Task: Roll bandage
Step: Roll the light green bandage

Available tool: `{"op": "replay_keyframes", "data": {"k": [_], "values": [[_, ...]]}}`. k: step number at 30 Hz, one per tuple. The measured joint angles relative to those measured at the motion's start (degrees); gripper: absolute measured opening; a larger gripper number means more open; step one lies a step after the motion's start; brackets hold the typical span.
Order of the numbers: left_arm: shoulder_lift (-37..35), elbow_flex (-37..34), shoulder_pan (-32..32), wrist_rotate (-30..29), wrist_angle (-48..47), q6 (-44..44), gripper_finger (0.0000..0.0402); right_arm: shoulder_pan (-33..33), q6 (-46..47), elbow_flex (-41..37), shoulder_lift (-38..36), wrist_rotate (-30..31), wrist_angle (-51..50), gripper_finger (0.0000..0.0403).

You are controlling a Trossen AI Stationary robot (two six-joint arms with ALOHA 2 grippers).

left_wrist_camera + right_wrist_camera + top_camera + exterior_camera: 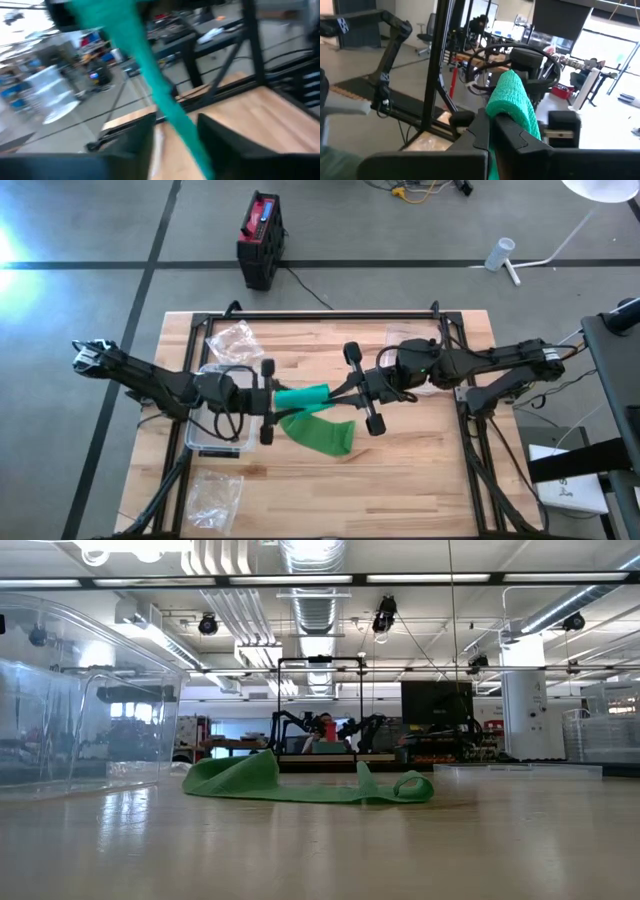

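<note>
Your left wrist view is smeared by motion: the green bandage (pixel 165 100) runs off the top edge, and the left gripper (pixel 175 137) fingers are too blurred to read. Your low view shows neither gripper, only the bandage's trailing end

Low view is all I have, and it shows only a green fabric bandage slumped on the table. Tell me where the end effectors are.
Observer: Above your frame. The left end effector and right end effector face each other over the wooden table.
Operator: Report the right grip.
Observer: Shut on the rolled end of the green fabric bandage.
Operator: Describe the loose part.
Observer: It trails from the roll to a crumpled heap on the table.
</note>
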Motion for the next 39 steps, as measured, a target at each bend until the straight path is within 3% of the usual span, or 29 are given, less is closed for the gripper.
{"op": "replay_keyframes", "data": {"k": [2, 4, 8, 13, 21, 25, 30, 34, 39], "values": [[0.3, 0.0, 0.0, 1.0, -0.1, -1.2, 0.0042, -0.2, -0.9, 0.0, -0.6, 0.1, -1.4, 0.0], [0.3, 0.0, 0.0, 1.0, -0.6, -2.9, 0.0015, -0.3, -1.2, 0.0, -1.1, 0.1, -2.3, 0.0], [0.0, -0.1, 0.0, 1.0, -2.6, -3.9, 0.0008, -0.4, -0.8, 0.0, -1.4, 0.1, -1.2, 0.0], [0.0, -0.5, -0.5, 3.3, -8.3, -8.0, 0.0002, -0.8, -0.9, 0.0, -2.0, -4.5, 1.9, 0.0], [-0.7, -0.5, -3.7, 4.5, -9.6, -9.5, 0.0, -2.3, -0.6, -0.4, -1.2, -3.3, 2.0, 0.0], [-0.4, -0.6, -3.6, 4.4, -8.1, -9.6, 0.0, -2.3, -0.6, -0.6, 1.1, -0.4, 7.1, 0.0], [-0.6, -0.6, -4.0, 7.2, -8.1, -11.9, 0.0, -2.4, -6.2, -0.8, 2.0, 7.6, 6.6, 0.0], [-0.8, 0.1, -4.5, 12.2, -7.9, -12.9, 0.0, -2.5, -9.1, -2.1, 2.0, 8.8, 6.6, 0.0], [-1.5, 0.5, -4.9, 13.0, -8.0, -13.3, 0.0, -2.7, -8.9, -3.8, 1.9, 10.8, 6.6, 0.0]]}}
